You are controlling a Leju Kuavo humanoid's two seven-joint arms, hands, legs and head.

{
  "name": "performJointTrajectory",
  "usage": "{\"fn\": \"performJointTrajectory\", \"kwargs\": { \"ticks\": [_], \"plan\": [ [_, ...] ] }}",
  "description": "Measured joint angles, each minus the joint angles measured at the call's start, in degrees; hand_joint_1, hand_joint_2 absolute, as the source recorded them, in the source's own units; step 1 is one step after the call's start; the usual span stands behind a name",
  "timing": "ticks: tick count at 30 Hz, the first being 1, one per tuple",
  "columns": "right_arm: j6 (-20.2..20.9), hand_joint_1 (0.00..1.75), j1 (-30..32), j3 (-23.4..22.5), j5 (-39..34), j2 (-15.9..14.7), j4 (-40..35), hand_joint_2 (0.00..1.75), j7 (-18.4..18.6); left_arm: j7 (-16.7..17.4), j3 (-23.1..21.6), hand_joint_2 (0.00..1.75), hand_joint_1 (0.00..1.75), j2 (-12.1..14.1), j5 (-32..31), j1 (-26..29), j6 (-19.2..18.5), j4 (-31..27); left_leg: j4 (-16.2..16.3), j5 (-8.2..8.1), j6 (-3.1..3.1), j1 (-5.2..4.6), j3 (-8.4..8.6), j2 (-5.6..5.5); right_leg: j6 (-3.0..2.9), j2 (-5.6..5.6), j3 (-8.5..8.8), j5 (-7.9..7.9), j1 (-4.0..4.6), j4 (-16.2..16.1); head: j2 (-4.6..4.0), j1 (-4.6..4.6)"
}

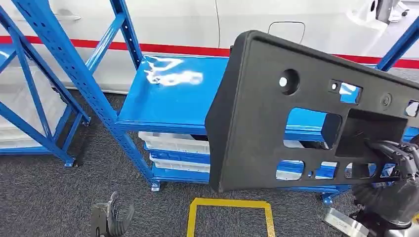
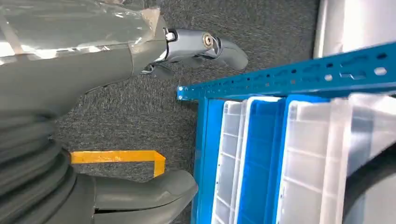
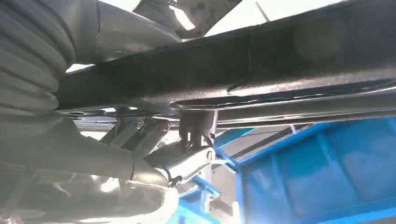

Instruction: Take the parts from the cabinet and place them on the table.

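Transport is under way: head view shows my right robot hand [image 1: 395,158] gripping the black plastic panel [image 1: 276,123] above the blue rack shelf [image 1: 168,94]. Left wrist view: left robot hand [image 2: 140,121] empty, fingers apart. Next, I'd turn toward the table.

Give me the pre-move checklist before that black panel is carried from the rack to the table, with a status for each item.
1. Right hand grips the black plastic panel through a cutout: ok.
2. Panel lifted off the blue rack shelf: ok.
3. Panel held level: not ok, it tilts.
4. Left hand holds nothing, low over the carpet: ok.
5. White and blue bins under the shelf, apart from the panel: ok.
6. Table ready to receive the panel: cannot tell.
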Motion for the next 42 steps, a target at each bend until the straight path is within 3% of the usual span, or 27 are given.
{"fn": "performJointTrajectory", "kwargs": {
  "ticks": [1, 3, 5, 6, 8, 10, 11, 12, 14, 16, 17, 18, 20, 22, 23, 25, 26, 27, 28, 31, 32, 34, 36, 37, 39, 41, 42],
  "plan": [
    [-0.02, 1.69, 0.36, 0.00, -0.11, 0.24, 0.00, 1.75, 0.00, 0.00, -0.24, 1.75, 0.00, 0.37, 0.30, 0.03, 0.31, -0.11, 0.34, -0.34, -0.29, 0.28, -0.24, -0.06, -0.73, -0.07, -0.26, 0.61, -1.22, -0.29, 0.00, 0.06],
    [0.00, 1.69, 1.14, 0.02, -0.20, 0.70, -0.09, 1.75, 0.02, 0.09, -0.50, 1.75, 0.00, 0.55, 0.81, 0.27, 0.59, -0.81, 5.65, -6.86, -0.98, 0.52, -1.99, -0.09, -1.87, -0.30, -1.11, 1.50, -1.01, -0.26, 0.00, -0.26],
    [-0.02, 1.69, 2.06, 0.02, -0.33, 1.18, -0.09, 1.75, 0.11, 0.13, -0.87, 1.75, 0.00, 0.87, 1.31, 0.33, 1.07, -1.51, 15.00, -12.40, -1.60, 0.68, -4.84, -0.12, -1.99, -0.38, -2.02, 2.47, -0.85, -0.13, 0.00, -0.28],
    [0.00, 1.69, 2.39, 0.02, -0.53, 1.42, -0.09, 1.75, 0.11, 0.17, -1.11, 1.75, 0.00, 1.03, 1.33, 0.44, 1.27, -1.84, 18.02, -13.17, -1.80, 0.78, -5.44, -0.11, -1.93, -0.37, -2.67, 2.97, -0.83, 0.01, 0.00, -0.26],
    [-0.02, 1.69, 2.95, 0.02, -1.01, 1.86, -0.09, 1.75, 0.09, 0.28, -1.40, 1.75, 0.00, 1.27, 1.62, 0.71, 1.48, -2.65, 16.73, -11.01, -1.97, 1.01, -3.16, -0.08, -1.44, -0.34, -3.91, 3.54, -0.96, 0.44, 0.00, -0.33],
    [0.00, 1.69, 3.31, 0.00, -1.73, 2.21, -0.09, 1.75, -0.04, 0.35, -1.73, 1.75, 0.00, 1.50, 1.94, 0.85, 1.79, -3.65, 6.18, -7.50, -2.11, 1.42, 4.22, -0.07, -1.13, -0.31, -4.70, 3.72, -1.21, 1.20, 0.00, -0.33],
    [-0.02, 1.69, 3.30, -0.02, -1.95, 2.32, -0.09, 1.75, -0.11, 0.39, -1.79, 1.75, 0.00, 1.53, 1.99, 0.81, 2.05, -4.07, 1.97, -8.10, -2.17, 1.60, 6.81, -0.15, -0.98, -0.39, -5.04, 3.77, -1.11, 1.73, 0.00, -0.35],
    [0.00, 1.69, 3.32, -0.15, -2.23, 2.43, -0.09, 1.75, -0.22, 0.46, -1.88, 1.75, 0.00, 1.57, 2.05, 0.85, 2.18, -4.53, 1.13, -8.13, -1.91, 1.13, 7.33, -0.29, -0.68, -0.39, -5.73, 3.94, -0.63, 2.18, 0.00, -0.35],
    [-0.02, 1.69, 3.46, -0.39, -2.69, 2.69, -0.09, 1.75, -0.28, 0.61, -1.99, 1.75, 0.00, 1.75, 2.23, 1.28, 2.49, -5.42, 1.13, -8.05, -1.26, 0.88, 6.44, -0.39, 0.27, -0.37, -6.12, 4.61, -0.63, 2.23, 0.00, -0.31],
    [0.00, 1.69, 3.72, -0.48, -2.78, 2.75, -0.09, 1.75, -0.28, 0.74, -2.01, 1.75, 0.00, 1.77, 2.38, 1.61, 2.67, -5.73, 0.36, -7.06, 0.39, 0.85, 5.73, -0.18, 1.34, -0.26, -6.40, 5.23, -0.31, 2.04, 0.00, -0.28],
    [0.00, 1.69, 3.84, -0.52, -3.00, 2.80, -0.07, 1.75, -0.28, 0.81, -2.07, 1.75, 0.00, 1.75, 2.42, 1.60, 2.75, -5.92, 0.28, -6.49, 1.08, 0.98, 5.65, 0.16, 1.18, -0.24, -7.52, 4.12, -1.01, 2.94, 0.00, -0.26],
    [0.00, 1.69, 3.84, -0.55, -3.21, 2.88, -0.07, 1.75, -0.26, 0.85, -2.05, 1.75, 0.00, 1.88, 2.46, 1.61, 2.90, -6.32, 0.28, -5.98, 1.81, 0.98, 4.93, 0.12, 0.55, -0.18, -8.63, 1.61, -0.69, 5.68, 0.00, 0.00],
    [-0.02, 1.69, 4.07, -0.59, -3.67, 2.95, -0.02, 1.75, -0.07, 1.01, -2.01, 1.75, 0.00, 1.90, 2.66, 2.03, 3.39, -6.91, 0.32, -4.98, 2.04, 0.78, 3.55, 0.21, -0.25, -0.15, -11.62, -3.25, -0.68, 14.26, 0.00, 0.29],
    [-0.02, 1.69, 4.36, -0.55, -3.48, 3.12, 0.31, 1.75, 0.41, 1.03, -2.01, 1.75, 0.00, 1.97, 3.04, 2.79, 3.89, -7.60, 0.41, -3.95, 2.03, 0.61, 2.16, 0.34, 0.35, -0.15, -12.50, -4.67, -0.69, 19.60, 0.00, 0.29],
    [-0.02, 1.69, 4.37, -0.52, -3.21, 3.23, 0.50, 1.75, 0.57, 1.05, -1.99, 1.75, 0.00, 2.01, 3.10, 3.07, 4.02, -7.87, 0.42, -3.45, 1.92, 0.60, 1.53, 0.38, 0.95, -0.16, -10.96, -3.68, -0.69, 18.15, 0.00, 0.31],
    [-0.02, 1.69, 4.35, -0.50, -2.93, 3.39, 0.70, 1.75, 0.66, 1.14, -1.99, 1.75, 0.00, 2.10, 3.17, 3.34, 4.20, -8.39, 0.43, -2.57, 1.63, 0.61, 0.58, 0.33, 1.93, -0.16, -5.11, -0.72, -0.71, 9.77, 0.00, 0.31],
    [0.00, 1.69, 4.28, -0.48, -2.71, 3.47, 0.74, 1.75, 0.85, 1.16, -1.97, 1.75, 0.00, 2.14, 3.19, 3.43, 4.35, -8.70, 0.47, -2.08, 1.33, 0.61, 0.25, 0.21, 1.88, -0.18, -1.01, 0.00, -0.73, 3.75, 0.00, 0.33],
    [-0.02, 1.69, 4.10, -0.42, -2.58, 3.54, 0.77, 1.75, 1.09, 1.16, -1.94, 1.75, 0.00, 2.23, 3.32, 3.58, 4.52, -9.07, 0.55, -1.70, 0.90, 0.28, -0.11, 0.14, 1.12, -0.10, 1.59, -1.23, -0.47, -0.34, 0.00, 0.35],
    [0.00, 1.69, 4.07, -0.35, -2.49, 3.58, 0.85, 1.75, 1.44, 1.20, -1.94, 1.75, 0.00, 2.29, 3.56, 3.76, 4.81, -9.51, 0.31, -1.11, 0.48, 0.25, -0.03, 0.13, 0.80, 0.05, 0.86, -0.54, 0.08, 0.46, 0.00, 0.17],
    [0.00, 1.69, 3.54, 0.04, -2.25, 3.67, 1.27, 1.75, 2.14, 1.27, -1.92, 1.75, 0.00, 2.60, 3.69, 4.60, 5.72, -10.82, 0.33, -0.14, -0.37, 0.25, -0.21, 0.05, -0.17, 0.14, -0.35, 0.03, -0.42, 0.37, 0.00, 0.24],
    [0.00, 1.69, 3.36, 0.24, -2.23, 3.72, 1.38, 1.75, 2.25, 1.31, -1.92, 1.75, 0.00, 2.67, 3.69, 4.85, 5.88, -11.19, 0.91, -1.06, -0.62, 0.64, -0.71, -0.10, -0.79, -0.10, -0.65, 0.59, -1.19, 0.32, 0.00, 0.31],
    [0.00, 1.69, 2.91, 0.74, -2.23, 3.72, 1.55, 1.75, 2.25, 1.57, -1.94, 1.75, 0.00, 2.69, 3.69, 5.41, 6.40, -12.13, 7.02, -7.92, -1.12, 0.75, -2.69, -0.08, -2.01, -0.19, -1.86, 1.65, -0.87, 0.31, 0.00, -0.04],
    [0.00, 1.69, 2.78, 1.01, -2.38, 3.72, 1.75, 1.75, 2.25, 1.68, -1.92, 1.75, 0.00, 2.80, 3.69, 5.55, 6.53, -12.70, 15.85, -12.81, -1.60, 0.78, -5.23, -0.08, -2.05, -0.28, -2.88, 2.74, -0.71, 0.46, 0.00, -0.04],
    [0.00, 1.69, 2.76, 1.07, -2.42, 3.74, 1.90, 1.75, 2.25, 1.73, -1.92, 1.75, 0.00, 2.80, 3.69, 5.67, 6.58, -12.89, 18.25, -13.04, -1.70, 0.79, -5.42, -0.08, -1.93, -0.30, -3.65, 3.28, -0.65, 0.57, 0.00, -0.09],
    [-0.02, 1.69, 2.72, 1.11, -2.40, 3.74, 2.05, 1.75, 2.25, 1.90, -1.92, 1.75, 0.00, 2.80, 3.69, 5.91, 6.58, -13.29, 14.64, -10.26, -1.57, 0.85, -1.74, -0.06, -1.58, -0.28, -4.86, 3.99, -0.66, 0.86, 0.00, -0.11],
    [0.00, 1.69, 2.65, 1.11, -2.45, 3.74, 2.10, 1.75, 2.25, 2.05, -1.92, 1.75, 0.00, 2.82, 3.69, 5.92, 6.60, -13.75, 4.54, -7.52, -1.34, 1.00, 5.31, -0.07, -1.08, -0.27, -5.53, 4.33, -0.74, 1.38, 0.00, -0.09],
    [0.00, 1.69, 2.60, 1.11, -2.43, 3.72, 2.10, 1.75, 2.25, 2.08, -1.94, 1.75, 0.00, 2.82, 3.69, 5.81, 6.58, -14.05, 0.15, -9.02, -1.02, 0.93, 8.12, -0.23, -0.75, -0.30, -5.95, 4.52, -0.50, 1.77, 0.00, -0.09]
  ]
}}
